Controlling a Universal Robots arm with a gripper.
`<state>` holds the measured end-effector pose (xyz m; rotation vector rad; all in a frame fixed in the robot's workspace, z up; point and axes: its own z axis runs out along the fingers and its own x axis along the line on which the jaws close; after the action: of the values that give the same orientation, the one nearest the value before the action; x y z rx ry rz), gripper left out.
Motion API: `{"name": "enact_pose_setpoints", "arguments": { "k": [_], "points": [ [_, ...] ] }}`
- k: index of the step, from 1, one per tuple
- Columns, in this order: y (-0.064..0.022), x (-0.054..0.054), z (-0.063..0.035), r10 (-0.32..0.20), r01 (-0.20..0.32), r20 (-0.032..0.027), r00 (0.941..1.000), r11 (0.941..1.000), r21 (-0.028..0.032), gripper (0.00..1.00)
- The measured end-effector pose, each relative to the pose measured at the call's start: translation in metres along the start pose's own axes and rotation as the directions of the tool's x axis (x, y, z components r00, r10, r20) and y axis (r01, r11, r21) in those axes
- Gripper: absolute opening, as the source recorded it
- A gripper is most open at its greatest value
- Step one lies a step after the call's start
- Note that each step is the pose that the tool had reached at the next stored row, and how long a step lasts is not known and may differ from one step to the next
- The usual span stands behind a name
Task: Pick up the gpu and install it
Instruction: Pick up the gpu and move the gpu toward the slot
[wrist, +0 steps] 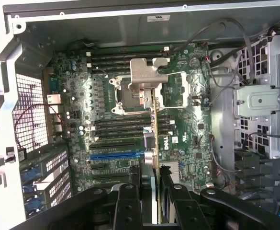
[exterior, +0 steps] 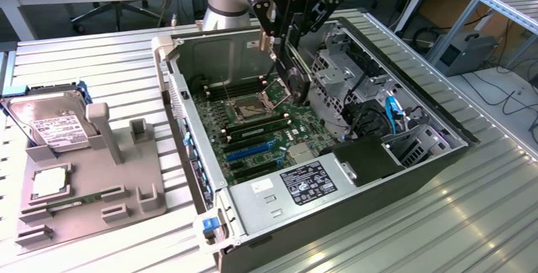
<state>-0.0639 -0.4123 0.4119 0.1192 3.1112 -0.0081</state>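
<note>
While above one open case (exterior: pixel 178 106) — one gpu (wrist: pixel 155 127) in one pincer (wrist: pixel 151 184).

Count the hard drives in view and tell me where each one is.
1. The hard drive sits in the gray holder at the exterior view's left, outside the computer case. Others may be hidden inside the case's drive cage.

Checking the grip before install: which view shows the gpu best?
The exterior view: the gpu hangs from the gripper above the open case, its dark face showing. The wrist view shows it edge-on, a thin strip between the fingers.
</note>
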Motion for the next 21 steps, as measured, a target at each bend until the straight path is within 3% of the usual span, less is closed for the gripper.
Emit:
{"name": "enact_pose_setpoints", "arguments": {
  "k": [21],
  "points": [
    [0.0005, -0.0062, 0.0029, 0.000, 0.000, 0.0003, 1.0000, 1.0000, 0.0041, 0.27]
  ]
}}
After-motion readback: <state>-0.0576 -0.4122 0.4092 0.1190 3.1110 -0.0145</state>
